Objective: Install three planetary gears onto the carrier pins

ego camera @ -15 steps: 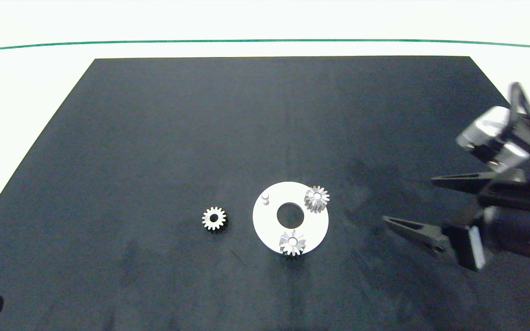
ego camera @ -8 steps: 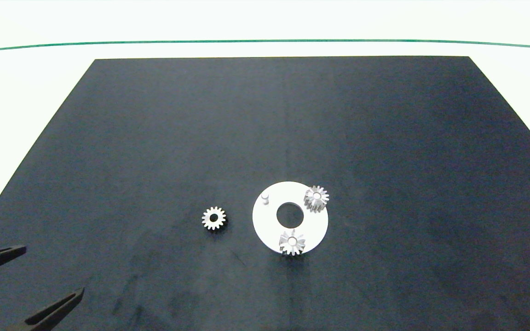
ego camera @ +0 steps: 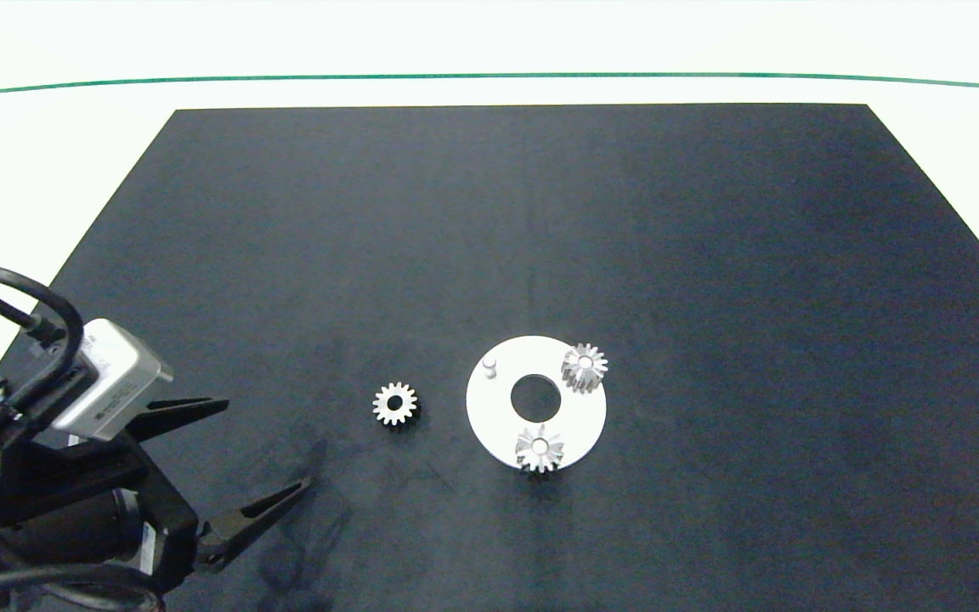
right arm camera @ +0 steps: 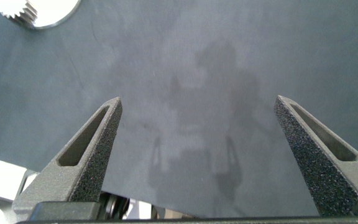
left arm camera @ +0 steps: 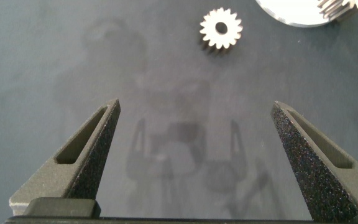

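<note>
Your left pincer (ego camera: 262, 450) spread wide, empty, near surface's front-left corner. Loose gear (ego camera: 394, 404) lies ahead of it, beside white disc (ego camera: 498, 416); two gears (ego camera: 584, 367) seated, one pin (ego camera: 489, 367) bare. Right pincer (right arm camera: 197, 106), only its wrist view shows: wide, empty, over mat (right arm camera: 229, 56).

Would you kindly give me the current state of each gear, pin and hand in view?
Loose gear: flat on the mat, left of the disc, untouched.
Far-right gear: seated on a pin.
Near gear: seated on a pin.
Bare pin: upright, empty.
Left hand: open, empty, short of the loose gear.
Right hand: open, empty.
</note>
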Available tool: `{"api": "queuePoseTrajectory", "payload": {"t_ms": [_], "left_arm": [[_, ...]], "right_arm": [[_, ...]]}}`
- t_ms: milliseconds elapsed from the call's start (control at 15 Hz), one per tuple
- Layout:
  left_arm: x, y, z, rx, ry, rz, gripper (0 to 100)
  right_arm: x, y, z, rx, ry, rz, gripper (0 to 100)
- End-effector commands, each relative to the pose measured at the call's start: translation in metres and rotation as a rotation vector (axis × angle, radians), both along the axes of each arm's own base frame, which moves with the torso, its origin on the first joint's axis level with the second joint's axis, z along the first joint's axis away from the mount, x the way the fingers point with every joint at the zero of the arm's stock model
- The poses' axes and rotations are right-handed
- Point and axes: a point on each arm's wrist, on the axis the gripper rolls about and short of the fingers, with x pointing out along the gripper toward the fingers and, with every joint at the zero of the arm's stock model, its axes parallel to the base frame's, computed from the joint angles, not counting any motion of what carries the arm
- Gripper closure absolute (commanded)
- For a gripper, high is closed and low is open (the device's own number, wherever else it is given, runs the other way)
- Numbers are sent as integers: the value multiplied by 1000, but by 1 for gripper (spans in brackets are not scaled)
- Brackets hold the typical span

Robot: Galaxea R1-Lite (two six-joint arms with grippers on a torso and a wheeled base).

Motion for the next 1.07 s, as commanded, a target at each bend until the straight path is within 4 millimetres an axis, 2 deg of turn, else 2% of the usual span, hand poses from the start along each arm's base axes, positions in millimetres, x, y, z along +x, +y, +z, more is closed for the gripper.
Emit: {"api": "queuePoseTrajectory", "payload": {"t_ms": [67,200,467,600,867,1067], "left_arm": [[13,-8,-15,31,63,-9,0],[20,-14,-22,35,87,-14,0],[38,-26,-22,29,13,30,0],[37,-34,-25,29,5,6,0],[50,-47,-41,58,58,-6,0],[60,-56,-48,42,31,-17,0]], "right_arm": [[3,1,-7,-14,29,2,0],[3,2,-10,-17,37,1,0],[3,1,-12,-18,40,3,0],[3,2,-13,-19,45,4,0],[4,2,-13,-21,51,9,0],[6,3,-17,-22,50,7,0]]}}
